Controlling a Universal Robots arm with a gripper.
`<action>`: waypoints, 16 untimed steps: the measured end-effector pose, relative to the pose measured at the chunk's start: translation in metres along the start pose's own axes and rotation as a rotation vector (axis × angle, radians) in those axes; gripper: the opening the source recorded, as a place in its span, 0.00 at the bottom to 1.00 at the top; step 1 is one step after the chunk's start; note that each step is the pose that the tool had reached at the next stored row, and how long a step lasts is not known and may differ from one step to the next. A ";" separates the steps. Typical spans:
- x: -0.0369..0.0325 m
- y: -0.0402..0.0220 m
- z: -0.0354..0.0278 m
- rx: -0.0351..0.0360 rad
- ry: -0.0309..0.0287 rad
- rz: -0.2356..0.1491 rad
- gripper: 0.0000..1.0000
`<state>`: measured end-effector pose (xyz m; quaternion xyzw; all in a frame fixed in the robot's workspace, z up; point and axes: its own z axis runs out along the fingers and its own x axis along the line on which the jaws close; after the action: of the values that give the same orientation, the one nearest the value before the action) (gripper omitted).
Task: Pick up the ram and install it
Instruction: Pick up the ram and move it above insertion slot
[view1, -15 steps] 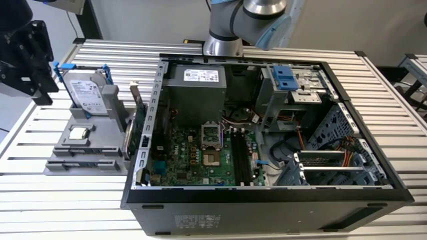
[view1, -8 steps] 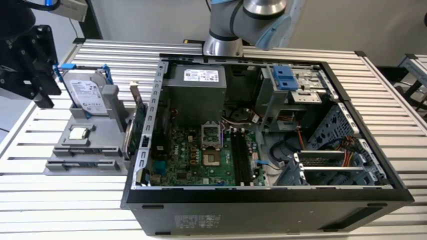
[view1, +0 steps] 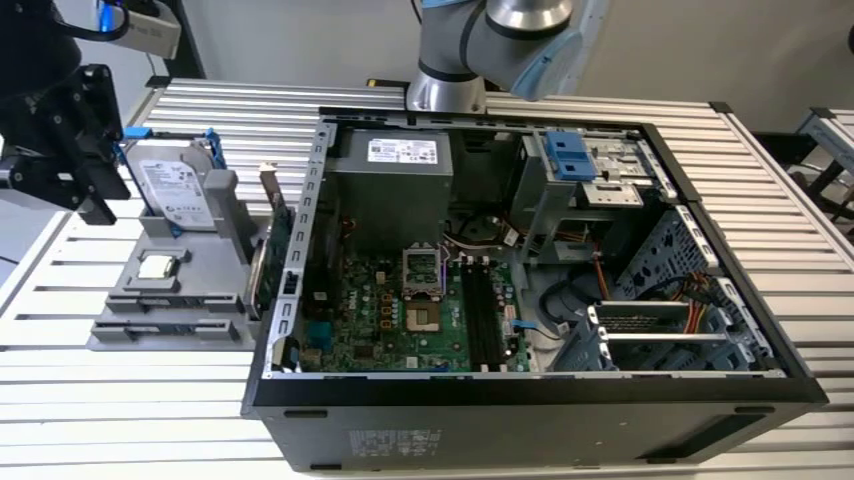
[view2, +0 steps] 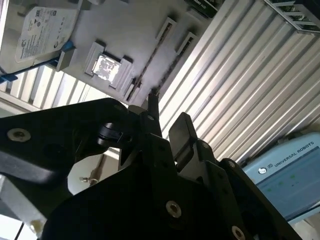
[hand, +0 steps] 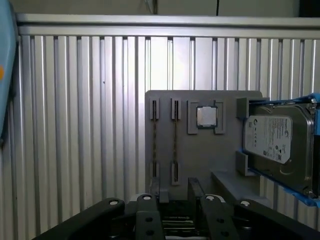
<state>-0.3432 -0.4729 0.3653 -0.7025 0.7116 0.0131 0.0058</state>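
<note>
Two thin dark ram sticks stand on edge in slots of a grey holder in the first wrist view. The second wrist view shows them as two dark lines. My black gripper hangs above the holder's near edge, roughly in line with the sticks and apart from them. Its fingers are open with nothing between them. In the exterior view the gripper is high at the exterior view's left, over the holder. The open computer case holds a motherboard with dark memory slots.
On the holder, a silver hard drive in a blue frame stands at the far end and a small square processor lies in the middle. A green expansion card stands between holder and case. Everything rests on a ribbed aluminium table.
</note>
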 end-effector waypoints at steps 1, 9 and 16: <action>0.0000 0.0000 0.0013 0.0020 0.0011 0.000 1.00; 0.0003 -0.0002 0.0117 0.0065 0.0038 0.000 1.00; 0.0006 0.0003 0.0221 0.0071 0.0038 0.000 1.00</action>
<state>-0.3437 -0.4729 0.3432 -0.7025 0.7116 0.0092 0.0069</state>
